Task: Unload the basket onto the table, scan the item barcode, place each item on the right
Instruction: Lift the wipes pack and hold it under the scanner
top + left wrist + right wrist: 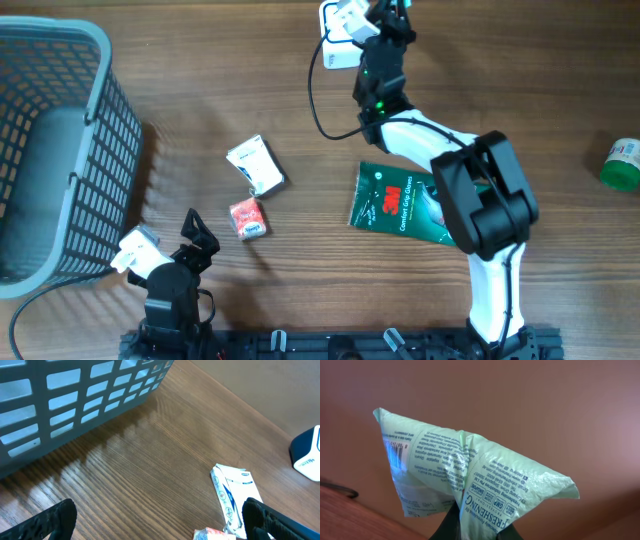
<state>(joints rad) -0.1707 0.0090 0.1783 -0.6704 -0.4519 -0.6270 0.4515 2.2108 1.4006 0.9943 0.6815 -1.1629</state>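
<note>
In the right wrist view my right gripper [475,529] is shut on the lower edge of a pale green packet [470,470] held up in the air. Printed text faces the camera, and a barcode [395,452] shows near the packet's left corner. Overhead, the right gripper [393,14] reaches to the table's far edge, right beside the white and blue scanner [338,38]; the packet is barely visible there. My left gripper [196,236] rests open at the near left, and its black fingers [55,521] stand wide apart over bare wood.
A grey basket [95,150] fills the left side. A white packet [256,165] and a small red packet [248,218] lie in the middle. A dark green 3M glove pack [395,203] lies under the right arm, and a green bottle [622,165] stands at the right edge.
</note>
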